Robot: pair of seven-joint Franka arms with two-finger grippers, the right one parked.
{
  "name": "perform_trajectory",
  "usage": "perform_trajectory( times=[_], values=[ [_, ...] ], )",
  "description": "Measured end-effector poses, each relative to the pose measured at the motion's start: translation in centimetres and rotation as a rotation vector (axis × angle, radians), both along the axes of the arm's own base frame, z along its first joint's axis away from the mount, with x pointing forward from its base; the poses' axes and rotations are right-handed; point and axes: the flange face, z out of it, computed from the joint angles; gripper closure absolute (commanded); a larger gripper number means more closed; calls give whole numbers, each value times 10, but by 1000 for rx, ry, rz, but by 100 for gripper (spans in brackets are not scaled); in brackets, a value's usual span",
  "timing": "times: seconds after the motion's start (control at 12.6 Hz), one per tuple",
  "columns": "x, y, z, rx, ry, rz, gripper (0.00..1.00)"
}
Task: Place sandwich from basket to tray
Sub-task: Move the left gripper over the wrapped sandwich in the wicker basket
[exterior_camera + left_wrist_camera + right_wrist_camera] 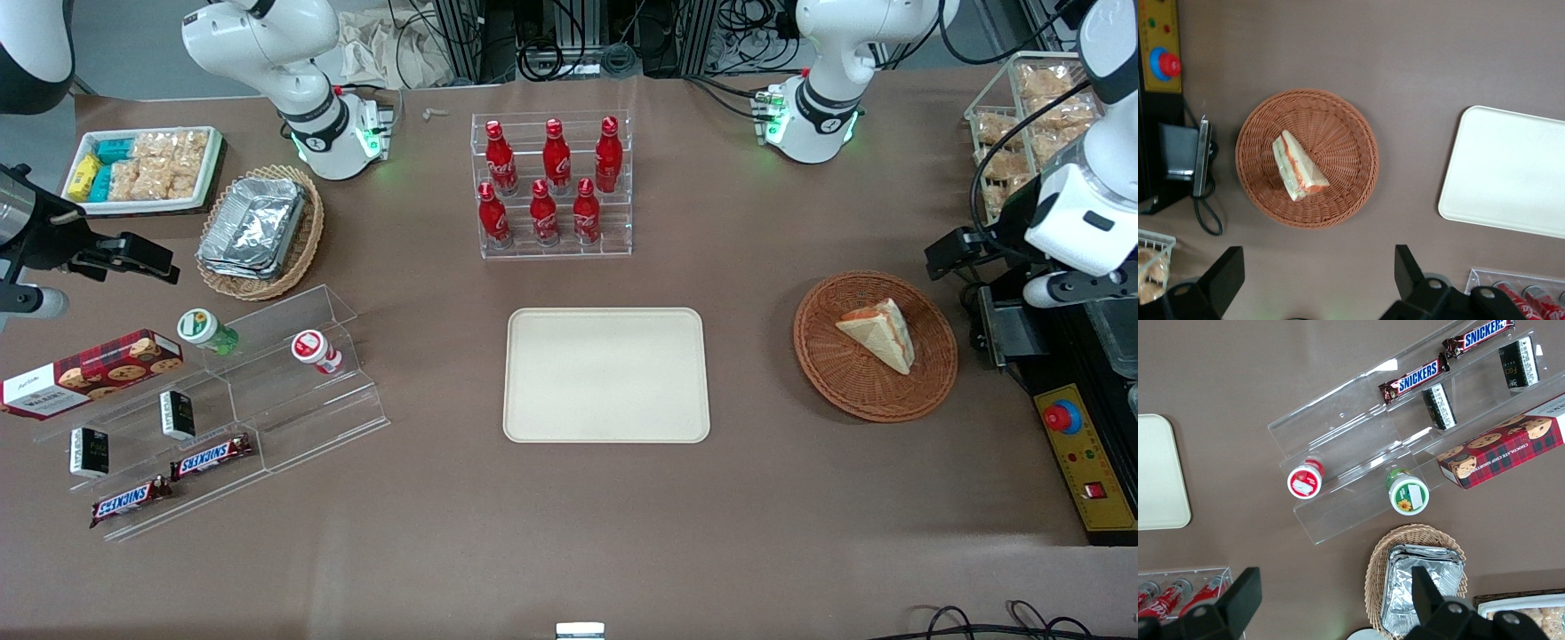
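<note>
While hanging above the tabletop (569,533) at the working arm's end, grips nothing: end effector (1318,259), both dark fingers (1228,270) spread wide apart, farther from the front camera than the basket (876,345) and clear of its rim.

Lying in the basket, on the woven floor: sandwich (880,333), a white-bread wedge flat on one face. Shows orange-red and green layers along the cut edge in the left wrist view. Touched by neither finger.

Set flat on the tabletop, well apart from the basket toward the parked arm's end: tray (607,375), cream, rectangular, rounded at the corners.

Standing farther from the front camera than the tray: clear rack of red bottles (553,187), six in two rows.

Near the basket, at the table edge: yellow control box (1080,462) with a red button.

Toward the parked arm's end: clear stepped stand (267,391) carrying two chocolate bars (212,456), small dark packets, two lidded cups and a cookie box (89,373). Beside it, farther from the front camera: tan wicker basket (302,240) of foil containers, then white tray (209,178) of snack packets.
</note>
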Motion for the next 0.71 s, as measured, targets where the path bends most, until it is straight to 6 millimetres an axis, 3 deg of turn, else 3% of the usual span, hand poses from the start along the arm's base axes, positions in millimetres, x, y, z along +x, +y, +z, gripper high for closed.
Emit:
perform_trajectory(
  times=[0.24, 0.48, 0.71],
  values=[
    [-10, 37, -9, 12, 36, 184, 0],
    [-32, 64, -21, 21, 65, 311, 0],
    [-54, 59, -51, 35, 40, 451, 0]
  ],
)
